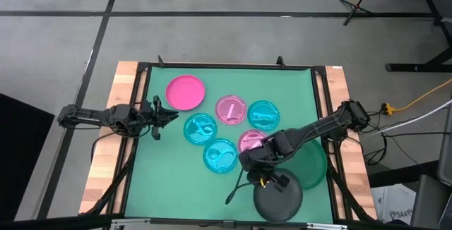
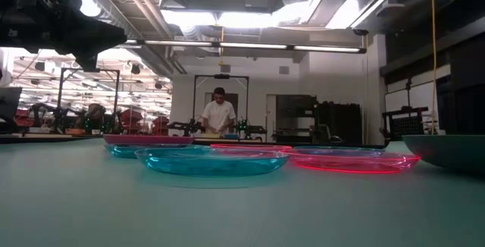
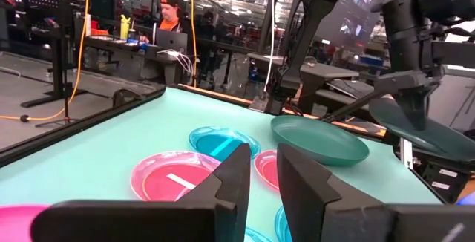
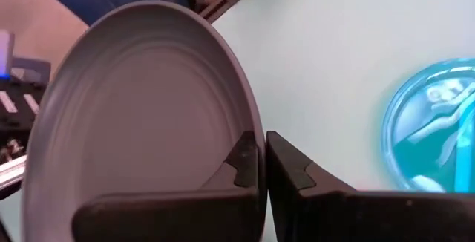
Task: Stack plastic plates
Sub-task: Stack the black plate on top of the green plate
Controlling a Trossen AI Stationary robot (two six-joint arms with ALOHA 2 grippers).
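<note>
Eight plates on the bench: one big green plate, one grey plate, one plain pink plate, three see-through blue plates, maybe two see-through pink plates.

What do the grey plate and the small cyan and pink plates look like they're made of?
The grey plate, pinched at its rim by the right end effector, looks like opaque matte plastic: even colour, soft ring-shaped ridges, no glare. The small cyan plates and pink plates look like glossy translucent plastic: the table shows through them and their rims catch the light.
</note>
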